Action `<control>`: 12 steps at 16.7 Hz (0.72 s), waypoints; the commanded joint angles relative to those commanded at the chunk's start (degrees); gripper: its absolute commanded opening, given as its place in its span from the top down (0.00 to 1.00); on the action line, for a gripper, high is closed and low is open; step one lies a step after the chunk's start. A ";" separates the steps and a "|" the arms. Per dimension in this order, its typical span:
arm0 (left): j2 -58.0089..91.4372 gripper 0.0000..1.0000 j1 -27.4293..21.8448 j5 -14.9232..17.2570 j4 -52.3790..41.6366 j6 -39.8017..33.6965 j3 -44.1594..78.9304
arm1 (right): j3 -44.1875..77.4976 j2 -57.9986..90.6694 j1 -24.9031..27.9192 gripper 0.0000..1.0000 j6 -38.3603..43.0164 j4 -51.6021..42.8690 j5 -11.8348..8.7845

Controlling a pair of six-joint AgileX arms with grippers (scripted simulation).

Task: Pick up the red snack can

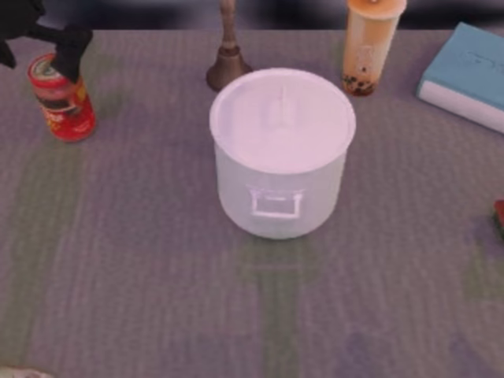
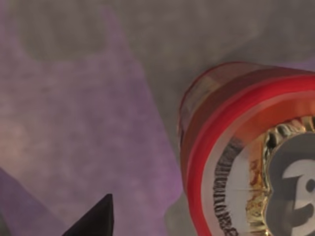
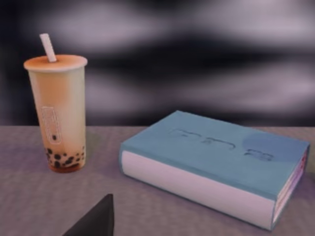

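The red snack can stands upright at the far left of the table, with a dark band and yellowish marks on its body. My left gripper hangs open just over the can's top, one dark finger at the can's right rim and the other at the picture's left edge. In the left wrist view the can's red-rimmed top fills one side, and a single black fingertip stays apart from it. My right arm is out of the top view; its wrist view shows one fingertip with nothing near it.
A big white lidded pot stands mid-table. Behind it are a brown bell and a tall orange-beige drink cup. A blue book lies at the back right. A small red thing shows at the right edge.
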 joint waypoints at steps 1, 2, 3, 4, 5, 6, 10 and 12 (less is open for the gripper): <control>0.00 0.00 0.00 0.00 0.00 0.00 0.00 | 0.00 0.00 0.00 0.00 0.00 0.00 0.00; 0.00 0.00 0.00 0.00 0.00 0.00 0.00 | 0.00 0.00 0.00 0.00 0.00 0.00 0.00; -0.56 0.00 0.30 -0.01 0.09 -0.05 -0.07 | 0.00 0.00 0.00 0.00 0.00 0.00 0.00; -0.51 0.00 0.27 -0.01 0.20 -0.03 -0.25 | 0.00 0.00 0.00 0.00 0.00 0.00 0.00; -0.40 0.00 0.17 0.00 0.73 0.02 -0.92 | 0.00 0.00 0.00 0.00 0.00 0.00 0.00; -0.29 0.00 0.08 0.00 1.67 0.03 -1.91 | 0.00 0.00 0.00 0.00 0.00 0.00 0.00; 0.01 0.00 -0.16 -0.03 7.43 -0.15 -7.41 | 0.00 0.00 0.00 0.00 0.00 0.00 0.00; 0.13 0.00 -0.25 -0.04 9.95 -0.24 -9.80 | 0.00 0.00 0.00 0.00 0.00 0.00 0.00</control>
